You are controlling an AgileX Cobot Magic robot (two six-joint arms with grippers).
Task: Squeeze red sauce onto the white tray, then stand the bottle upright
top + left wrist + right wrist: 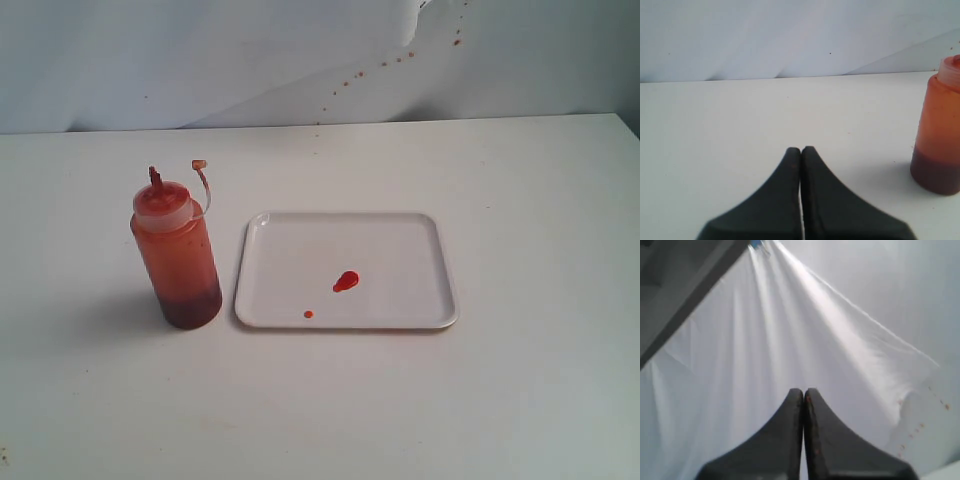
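The bottle [177, 255] stands upright on the table, just left of the white tray [400, 240], its small cap hanging open on its tether. It also shows at the edge of the left wrist view as the bottle [938, 135]. Red sauce [346, 282] lies as a small blob on the tray, with a tinier dot [308, 314] near the front rim. My left gripper [801, 149] is shut and empty, away from the bottle. My right gripper [803, 390] is shut and empty, facing the white backdrop. Neither gripper appears in the exterior view.
A white cloth backdrop [250, 60] hangs behind the table, with small brownish-red specks [400, 58] on it. The white table [400, 400] reaches on all sides round the bottle and tray.
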